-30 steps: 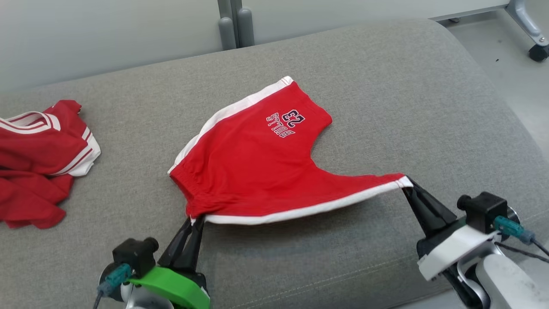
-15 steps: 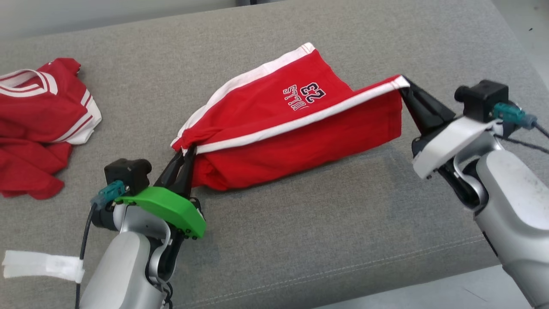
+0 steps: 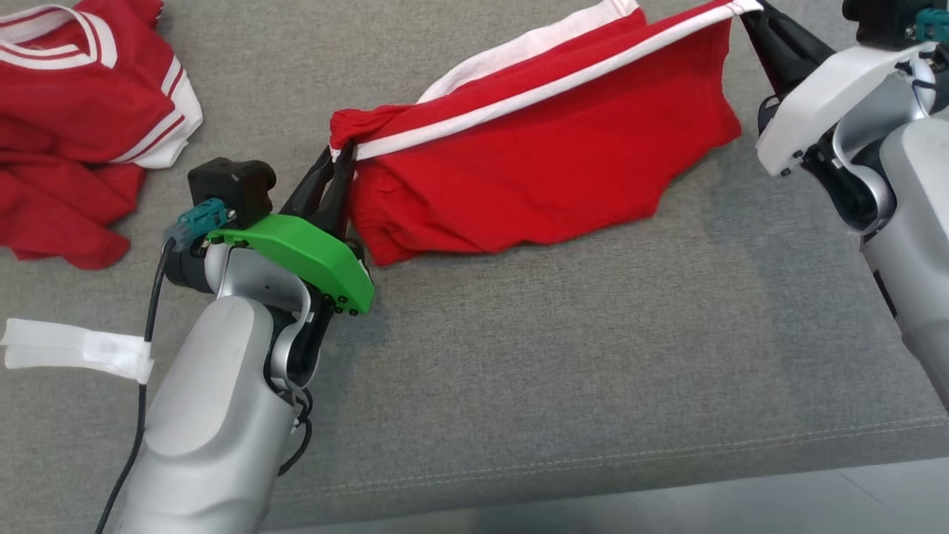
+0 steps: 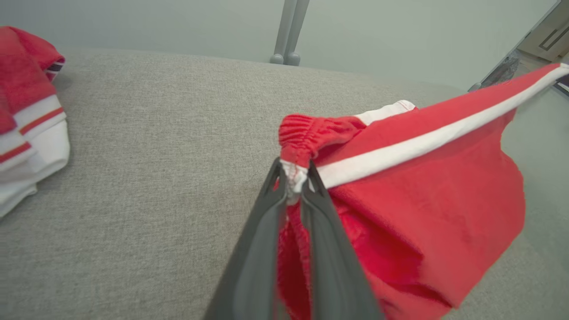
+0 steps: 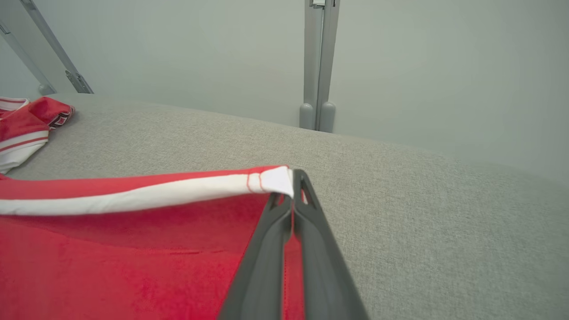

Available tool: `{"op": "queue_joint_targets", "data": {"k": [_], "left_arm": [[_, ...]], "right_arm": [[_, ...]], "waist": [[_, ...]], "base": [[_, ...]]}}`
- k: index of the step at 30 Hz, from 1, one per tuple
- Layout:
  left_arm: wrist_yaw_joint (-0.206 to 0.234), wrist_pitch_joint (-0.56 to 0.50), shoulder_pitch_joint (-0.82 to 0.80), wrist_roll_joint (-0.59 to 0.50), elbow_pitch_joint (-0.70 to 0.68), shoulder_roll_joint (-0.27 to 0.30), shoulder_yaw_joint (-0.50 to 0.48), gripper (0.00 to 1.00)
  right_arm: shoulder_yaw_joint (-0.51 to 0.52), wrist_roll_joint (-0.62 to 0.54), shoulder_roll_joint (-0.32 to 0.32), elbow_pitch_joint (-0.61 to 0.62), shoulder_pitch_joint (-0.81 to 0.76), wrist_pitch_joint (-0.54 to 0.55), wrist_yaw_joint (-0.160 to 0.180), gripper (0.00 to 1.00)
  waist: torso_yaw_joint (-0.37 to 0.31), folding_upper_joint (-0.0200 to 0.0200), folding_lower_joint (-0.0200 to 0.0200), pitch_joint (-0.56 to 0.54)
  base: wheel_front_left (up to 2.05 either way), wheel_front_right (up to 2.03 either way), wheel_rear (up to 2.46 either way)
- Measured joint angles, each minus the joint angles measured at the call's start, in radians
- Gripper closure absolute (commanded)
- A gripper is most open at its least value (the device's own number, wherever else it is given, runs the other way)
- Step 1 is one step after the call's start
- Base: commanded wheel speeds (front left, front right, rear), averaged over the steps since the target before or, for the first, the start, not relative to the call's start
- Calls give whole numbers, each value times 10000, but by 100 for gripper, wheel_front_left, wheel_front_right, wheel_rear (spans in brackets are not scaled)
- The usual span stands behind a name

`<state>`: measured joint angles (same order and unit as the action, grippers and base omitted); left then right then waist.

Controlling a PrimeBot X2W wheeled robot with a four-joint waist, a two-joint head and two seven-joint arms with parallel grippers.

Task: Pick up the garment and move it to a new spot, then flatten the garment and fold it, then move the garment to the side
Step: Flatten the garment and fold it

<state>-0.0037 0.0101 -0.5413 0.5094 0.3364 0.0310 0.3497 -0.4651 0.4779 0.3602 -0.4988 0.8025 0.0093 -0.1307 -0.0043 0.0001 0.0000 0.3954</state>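
- Hanging between the two grippers, the red shorts [image 3: 549, 156] are stretched along their white side stripe [image 3: 534, 93], and the loose red cloth below it drapes down onto the cushion.
- Left gripper [image 3: 342, 152]: its dark fingers are pinched tight on the gathered elastic waistband [image 4: 306, 133] where the stripe ends. The left wrist view shows white fabric squeezed between the tips.
- Right gripper [image 3: 745, 9]: clamped on the far white corner of the stripe, at the head view's top right. The right wrist view shows the fingers pressed together on it.
- Writing: none can be read on the side of the shorts that faces the cameras. A dark patch on the red-and-white jersey [image 3: 67, 133] is too small to make out.
- That jersey lies crumpled at the cushion's left end, well apart from the shorts.
- Surface: a grey fabric cushion [image 3: 556, 371] of woven texture, with a stitched seam [image 3: 593, 463] running along its near edge.
- Room: a pale wall [image 5: 422, 66] rises behind the cushion, with a grey post [image 5: 318, 66] standing against it.
- White tape [image 3: 74, 348] is wrapped round the cable beside the left forearm.
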Motion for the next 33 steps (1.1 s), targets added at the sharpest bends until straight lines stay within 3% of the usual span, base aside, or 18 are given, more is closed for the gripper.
{"op": "queue_joint_targets", "data": {"k": [6,7,9,13,14,15,17,20,21,23,24,25,26,33], "left_arm": [[40,188,-388,268,518,-46,217,100],[40,234,-440,324,594,-50,280,96],[40,274,-546,464,717,-52,428,76],[42,451,-716,911,823,-50,698,65],[42,454,-779,966,865,-50,777,56],[44,491,-842,978,915,-50,844,47],[44,569,-984,1037,991,-46,1011,0],[48,600,-1240,1058,1062,-50,1248,0],[54,663,-1319,1108,1076,-48,1308,0],[92,792,-1469,1212,1078,-50,1381,0],[134,807,-1529,1244,1080,-52,1404,0],[134,867,-1576,1304,1085,-50,1429,0],[134,920,-1604,1360,1085,-50,1484,0],[228,1469,-1624,1463,1131,-52,1607,0]], "right_arm": [[-391,52,-2,-786,755,198,-2,100],[-420,109,-19,-949,800,221,-2,100],[-508,174,-29,-1254,866,284,-2,100],[-727,251,-150,-1647,1167,309,0,100],[-757,253,-167,-1737,1253,309,0,100],[-780,255,-169,-1841,1334,309,0,100],[-811,307,-169,-2048,1448,307,0,100],[-805,345,-159,-2401,1618,297,0,100],[-773,345,-159,-2535,1694,297,0,86],[-711,353,-155,-2752,1868,293,0,72],[-688,353,-157,-2855,1958,278,0,58],[-650,353,-155,-2945,2040,263,0,10],[-575,353,-142,-3045,2121,247,0,0],[-357,353,-84,-3634,2571,46,50,0]], "waist": [[607,0,0,489],[699,0,0,550],[867,0,0,655],[1069,0,1,826],[1094,0,0,851],[1109,0,1,867],[1107,0,0,870],[1092,0,0,867],[1089,0,1,867],[1087,0,0,868],[1089,0,0,870],[1094,0,0,873],[1106,0,1,877],[1254,0,0,918]], "base": [[0,0,0],[0,0,0],[0,0,0],[0,0,0],[0,0,0],[0,0,0],[0,0,0],[0,0,0],[0,0,0],[0,0,0],[0,0,0],[0,0,0],[0,0,0],[0,0,0]]}}
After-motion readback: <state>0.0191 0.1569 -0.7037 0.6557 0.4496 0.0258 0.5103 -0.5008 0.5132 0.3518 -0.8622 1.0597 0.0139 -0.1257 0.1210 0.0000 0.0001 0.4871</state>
